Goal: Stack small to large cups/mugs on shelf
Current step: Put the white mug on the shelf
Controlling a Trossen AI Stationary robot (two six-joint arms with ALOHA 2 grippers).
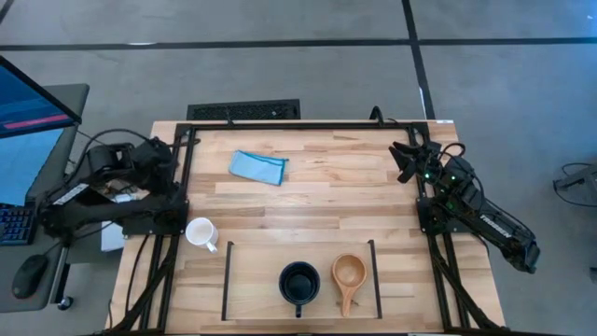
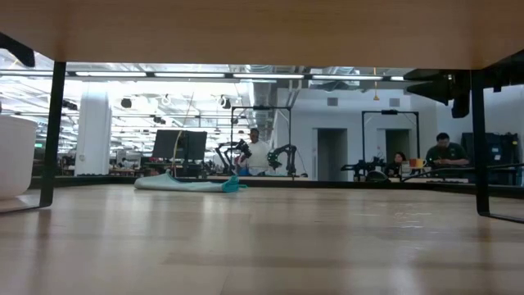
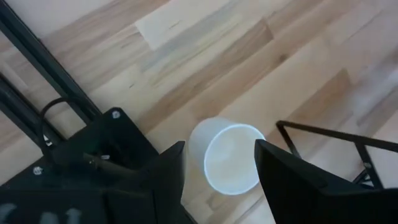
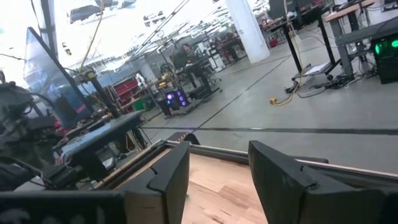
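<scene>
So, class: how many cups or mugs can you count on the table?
3: the white mug left of the shelf, outside it; the dark mug and the wooden cup on top of it, side by side.

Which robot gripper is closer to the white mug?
The left gripper. It hangs open right above the round white mug at the table's left edge. The right gripper waits far across the table near the back right corner.

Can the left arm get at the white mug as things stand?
Probably yes. The left gripper is open and looks down on the white mug, which stands upright outside the shelf, by its left rail. Nothing lies between gripper and mug; only that rail is close.
</scene>
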